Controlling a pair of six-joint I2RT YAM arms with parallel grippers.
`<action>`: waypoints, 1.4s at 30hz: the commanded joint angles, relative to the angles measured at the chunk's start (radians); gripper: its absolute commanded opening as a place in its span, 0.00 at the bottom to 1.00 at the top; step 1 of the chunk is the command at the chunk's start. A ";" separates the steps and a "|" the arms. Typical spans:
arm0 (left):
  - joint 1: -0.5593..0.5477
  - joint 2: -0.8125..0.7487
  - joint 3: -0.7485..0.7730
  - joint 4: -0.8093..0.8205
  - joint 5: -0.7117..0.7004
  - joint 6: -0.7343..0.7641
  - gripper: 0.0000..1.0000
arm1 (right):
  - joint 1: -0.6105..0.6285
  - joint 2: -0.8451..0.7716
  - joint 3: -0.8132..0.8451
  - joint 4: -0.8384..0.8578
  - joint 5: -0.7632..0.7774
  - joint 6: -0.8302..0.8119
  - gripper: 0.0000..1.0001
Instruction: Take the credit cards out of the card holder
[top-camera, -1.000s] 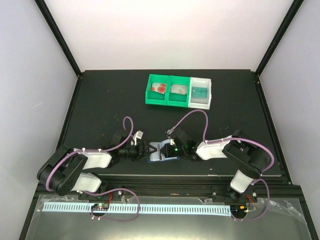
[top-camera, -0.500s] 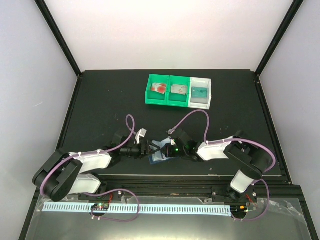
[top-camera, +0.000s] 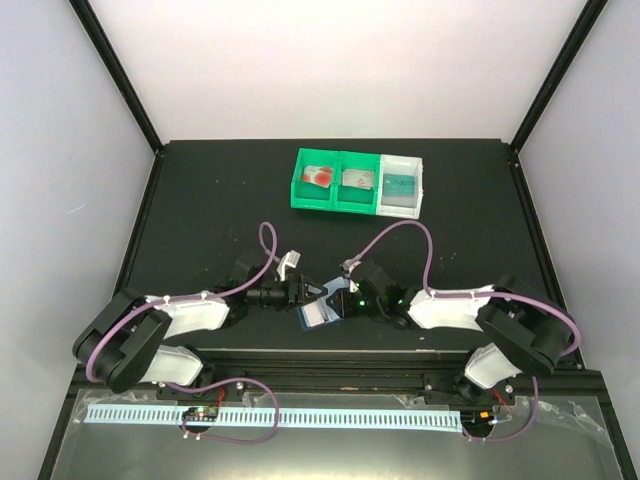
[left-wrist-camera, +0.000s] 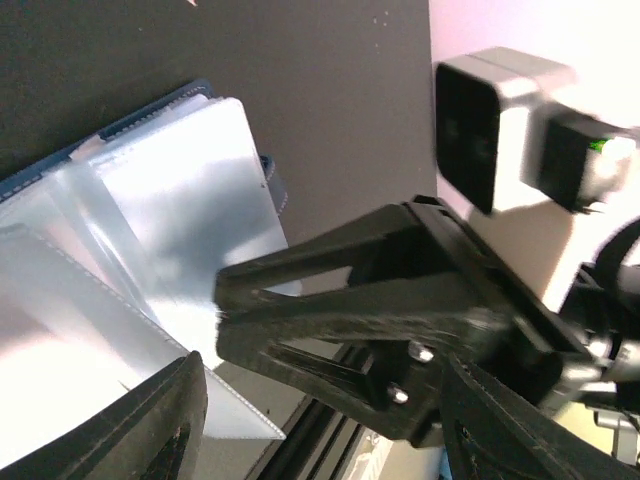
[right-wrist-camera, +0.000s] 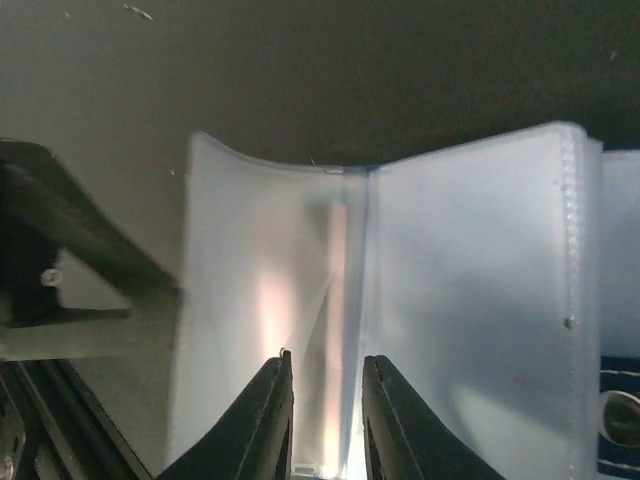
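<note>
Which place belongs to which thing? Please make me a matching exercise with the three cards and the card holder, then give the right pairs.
Things:
1. teal card
2. greyish card
3. white card with red circles
4. card holder

Places:
A. left green tray
B. lying open, outside the trays
C. white tray
D. middle green tray

Pairs: 1-C, 2-D, 3-A, 4-B

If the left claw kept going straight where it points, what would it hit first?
Most likely the right gripper, whose black fingers cross right ahead of the left gripper; the card holder lies just beside, depth unclear.
</note>
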 joint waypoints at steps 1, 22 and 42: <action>-0.010 0.060 0.043 0.063 0.027 0.006 0.66 | 0.006 -0.062 0.002 -0.041 0.076 -0.041 0.22; -0.008 0.025 0.061 -0.141 -0.083 0.097 0.61 | -0.138 -0.106 0.052 -0.230 0.085 -0.216 0.43; -0.011 -0.080 0.054 -0.191 -0.131 0.117 0.02 | -0.096 -0.049 -0.027 -0.139 -0.013 -0.115 0.33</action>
